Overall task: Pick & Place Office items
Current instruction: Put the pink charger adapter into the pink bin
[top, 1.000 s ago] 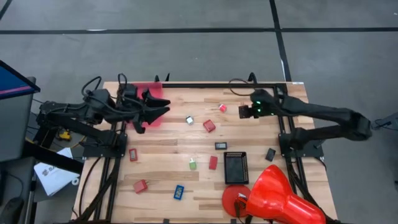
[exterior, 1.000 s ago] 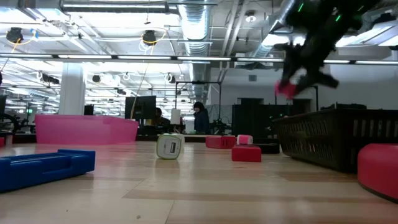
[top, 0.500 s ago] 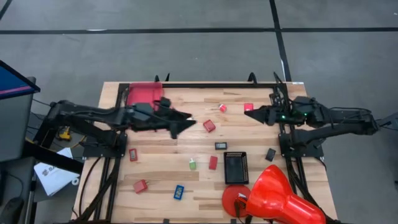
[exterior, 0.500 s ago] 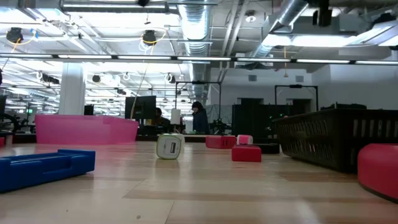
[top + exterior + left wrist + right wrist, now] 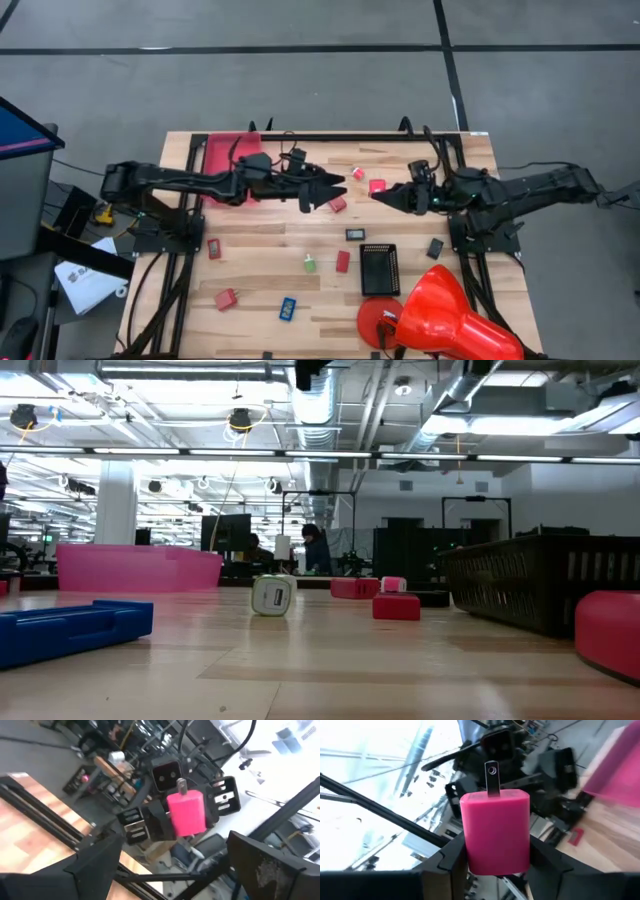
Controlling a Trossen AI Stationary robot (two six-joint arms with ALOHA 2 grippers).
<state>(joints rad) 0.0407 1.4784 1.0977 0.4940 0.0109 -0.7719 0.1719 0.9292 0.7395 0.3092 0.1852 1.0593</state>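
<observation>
My right gripper (image 5: 381, 192) is shut on a pink block (image 5: 495, 827) with a metal prong (image 5: 491, 779), high above the table's middle. My left gripper (image 5: 328, 190) faces it from the left, open, its fingers (image 5: 95, 865) on either side of the block (image 5: 186, 813) but short of it. The other office items lie flat on the wood: red blocks (image 5: 337, 203) (image 5: 343, 261) (image 5: 226, 298), a blue one (image 5: 287, 308), a green-white one (image 5: 310, 264) and black ones (image 5: 355, 234). A pink bin (image 5: 230, 153) stands at the far left. My right gripper pinches the pink block by two opposite sides (image 5: 465, 845) between its two fingers (image 5: 547, 857). The fingers reach in level from the table's right. The block is lifted clear of the table, and its prong end points away from the fingers, toward my left gripper.
A black tray (image 5: 380, 268) lies near the table's front right, with a big red cone (image 5: 445, 318) at the near edge beside it. In the low view a silvery-white piece (image 5: 271, 595) and red blocks (image 5: 396, 606) sit on the wood. People move in the room behind.
My left gripper has swept from the pink bin toward the table's right and sunk a little, and its fingers now stand wider apart. My right gripper has tipped up from pointing down to level, has risen out of the low view, and has carried the pink block toward my left gripper.
</observation>
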